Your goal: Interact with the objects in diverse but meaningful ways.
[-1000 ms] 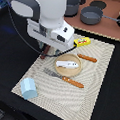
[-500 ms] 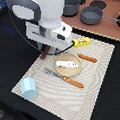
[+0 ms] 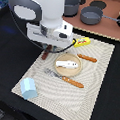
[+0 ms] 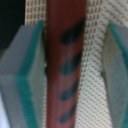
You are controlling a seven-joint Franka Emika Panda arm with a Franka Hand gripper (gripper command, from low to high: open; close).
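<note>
Between the spread pads of the open hand, the dark-brown stick, ungripped on the woven mat.

**Colours and patterns we see**

We see a dark-brown stick, reddish up close and marked with a row of dark slanted dashes, on a beige woven placemat with fine ribbing. Our grey gripper fingers are edged in teal. We note a pale-blue faceted block, a yellow packet with red print, a white oblong piece on a tan plate, orange-handled cutlery, and grey pots.
</note>
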